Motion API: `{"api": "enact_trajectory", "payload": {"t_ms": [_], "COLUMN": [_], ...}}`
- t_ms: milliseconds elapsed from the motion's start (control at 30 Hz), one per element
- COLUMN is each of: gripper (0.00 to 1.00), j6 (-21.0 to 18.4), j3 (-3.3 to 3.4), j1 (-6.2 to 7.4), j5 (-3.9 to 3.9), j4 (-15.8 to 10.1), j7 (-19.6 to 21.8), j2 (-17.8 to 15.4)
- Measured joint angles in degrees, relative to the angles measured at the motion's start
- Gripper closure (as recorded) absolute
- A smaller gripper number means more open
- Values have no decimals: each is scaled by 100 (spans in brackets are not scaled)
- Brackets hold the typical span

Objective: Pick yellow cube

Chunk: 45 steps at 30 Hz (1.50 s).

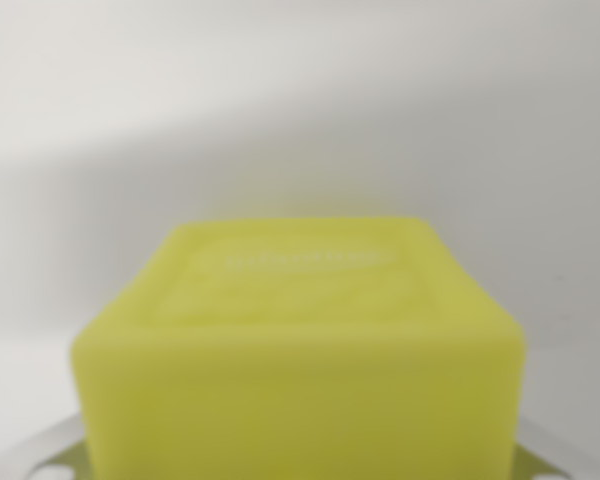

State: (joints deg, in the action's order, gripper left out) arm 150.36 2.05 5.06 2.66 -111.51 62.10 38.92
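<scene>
The yellow cube [298,350] fills the blurred wrist view, seemingly centred for a grasp, metal fingertips [40,455] flanking its lower corners, though whether the jaws actually grip it is unclear.

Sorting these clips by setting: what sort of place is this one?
Hard to say; probably a plain tabletop test setup. Only a blurred yellow cube fills the wrist view, against a bare white surface, with bits of metal gripper fingers at the bottom corners.

Blurred yellow cube [300,350], bottom cut off
</scene>
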Motion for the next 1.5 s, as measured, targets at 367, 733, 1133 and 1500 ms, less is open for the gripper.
{"api": "enact_trajectory", "payload": {"t_ms": [367,733,1133,1500], "gripper": [100,100,100,100], "j6": [-251,-519,-830,-1129], "j3": [0,0,0,0], "j1": [-4,-8,-12,-15], "j5": [-37,-71,-102,-126], "j4": [-107,-178,-216,-218], "j7": [25,47,68,84], "j2": [-353,-693,-1044,-1345]}}
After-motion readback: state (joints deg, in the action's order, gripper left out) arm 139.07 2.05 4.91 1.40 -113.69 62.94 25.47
